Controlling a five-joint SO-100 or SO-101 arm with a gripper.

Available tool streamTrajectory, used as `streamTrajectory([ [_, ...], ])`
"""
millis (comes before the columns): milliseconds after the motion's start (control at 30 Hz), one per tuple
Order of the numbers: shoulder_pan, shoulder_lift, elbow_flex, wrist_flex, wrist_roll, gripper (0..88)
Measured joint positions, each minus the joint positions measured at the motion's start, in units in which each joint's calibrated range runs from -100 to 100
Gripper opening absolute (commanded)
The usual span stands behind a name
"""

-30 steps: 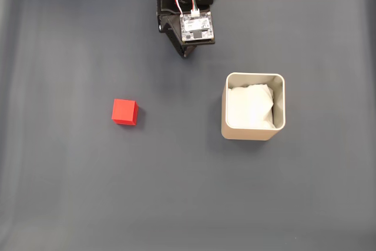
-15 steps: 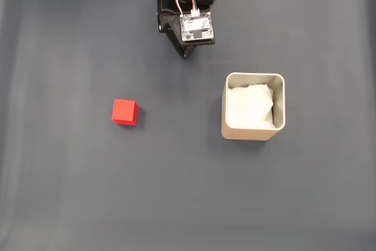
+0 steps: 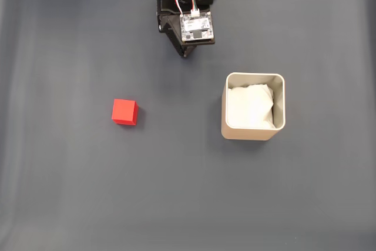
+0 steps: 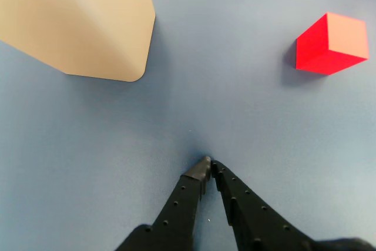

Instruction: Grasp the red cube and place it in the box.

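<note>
Jaws were pressed together, tips meeting at a point, nothing pinched between them: the black two-finger gripper (image 4: pixel 207 166) came up from the bottom edge of the wrist view, hanging over bare blue-grey table covering (image 4: pixel 194 116). The small bright red cube with plain matte faces (image 4: pixel 331 43) sat up at the right in that view, well apart from the fingertips, resting flat on the covering with a soft shadow to its left. The beige thin-walled box with rounded corners (image 4: pixel 88 24) filled the upper left corner there, its outer wall facing the camera and a sliver of pale rim at the very top.

From the fixed view above, the red cube (image 3: pixel 124 111) lay left of centre on the dark grey covering (image 3: pixel 188 192), alone and upright. The box (image 3: pixel 251 131) stood to the right, well apart from the cube, with crumpled white paper (image 3: pixel 251 107) inside it. The black arm (image 3: pixel 185 4) sat at the top centre, a white circuit board (image 3: pixel 196 27) with red and white wires on its upper side, and the gripper's folded tip (image 3: pixel 185 54) pointed down the frame, near neither cube nor box.
</note>
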Motion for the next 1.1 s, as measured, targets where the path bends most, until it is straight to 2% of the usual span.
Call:
streamTrajectory([
  [233, 0.0, 0.0, 0.0, -0.4, -0.1, 0.3],
  [733, 0.0, 4.4, -2.4, -17.2, -2.4, 0.3],
  [1100, 0.3, 16.8, -15.7, -20.0, -2.8, 0.3],
])
